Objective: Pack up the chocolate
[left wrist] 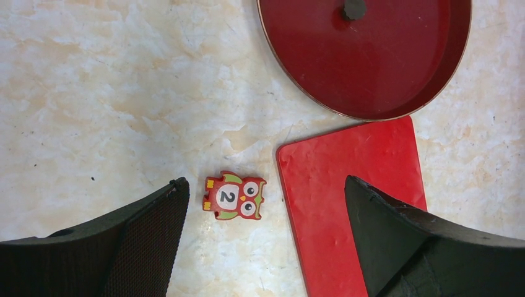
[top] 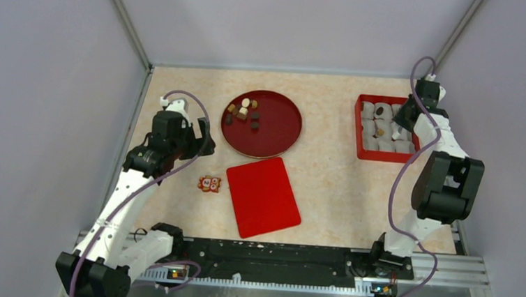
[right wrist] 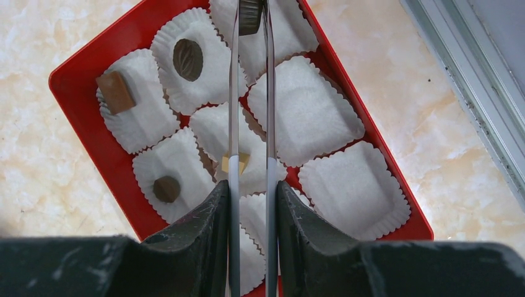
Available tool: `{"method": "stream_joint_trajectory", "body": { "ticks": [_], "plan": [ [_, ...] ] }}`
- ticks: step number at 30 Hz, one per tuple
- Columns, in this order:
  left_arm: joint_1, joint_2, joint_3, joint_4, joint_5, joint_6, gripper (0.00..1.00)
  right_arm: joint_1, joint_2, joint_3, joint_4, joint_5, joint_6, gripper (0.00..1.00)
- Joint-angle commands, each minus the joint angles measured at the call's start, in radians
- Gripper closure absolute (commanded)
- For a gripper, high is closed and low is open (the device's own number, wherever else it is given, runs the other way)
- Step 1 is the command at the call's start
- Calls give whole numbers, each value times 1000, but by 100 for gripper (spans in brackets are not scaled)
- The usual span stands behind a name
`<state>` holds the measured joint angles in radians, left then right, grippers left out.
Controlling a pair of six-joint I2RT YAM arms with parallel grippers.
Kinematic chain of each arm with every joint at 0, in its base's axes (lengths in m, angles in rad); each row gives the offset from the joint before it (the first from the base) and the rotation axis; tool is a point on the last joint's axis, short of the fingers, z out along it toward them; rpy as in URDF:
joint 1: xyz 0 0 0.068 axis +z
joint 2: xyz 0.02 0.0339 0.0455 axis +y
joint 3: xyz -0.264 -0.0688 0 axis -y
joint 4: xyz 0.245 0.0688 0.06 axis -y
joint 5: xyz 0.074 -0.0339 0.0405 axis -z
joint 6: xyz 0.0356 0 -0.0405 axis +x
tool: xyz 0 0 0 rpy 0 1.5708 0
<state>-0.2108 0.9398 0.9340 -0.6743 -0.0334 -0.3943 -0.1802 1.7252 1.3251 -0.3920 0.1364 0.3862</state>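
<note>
The right gripper [right wrist: 251, 198] is clamped on slim metal tongs [right wrist: 234, 124], which pinch a small round dark-brown chocolate [right wrist: 250, 15] over the rectangular red box [right wrist: 68, 77] of white crinkled paper cups [right wrist: 309, 111], probably to drop it into an unfilled cup. Several cups hold brown or tan pieces. More chunks [top: 242, 112] lie on the round red tray [top: 275, 132], and the left gripper [left wrist: 265, 185] hangs spread wide.

From the right wrist, the pinched dark brown chocolate chunk [right wrist: 251, 15] ran off the top edge. From above, the right arm [top: 446, 182] hid one side of the red rectangular box [top: 357, 127].
</note>
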Motion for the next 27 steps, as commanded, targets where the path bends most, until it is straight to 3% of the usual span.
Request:
{"method": "stream_joint_trajectory", "body": {
  "ticks": [1, 19, 27],
  "plan": [
    [5, -6, 44, 21, 11, -9, 1, -13, -37, 40, 48, -1, 0, 73],
    [5, -18, 42, 12, 6, -2, 1, -13, -44, 45, 40, -5, -10, 67],
    [5, -25, 46, 4, 3, -2, 1, -13, -159, -12, 63, 9, -4, 79]
  ]
}}
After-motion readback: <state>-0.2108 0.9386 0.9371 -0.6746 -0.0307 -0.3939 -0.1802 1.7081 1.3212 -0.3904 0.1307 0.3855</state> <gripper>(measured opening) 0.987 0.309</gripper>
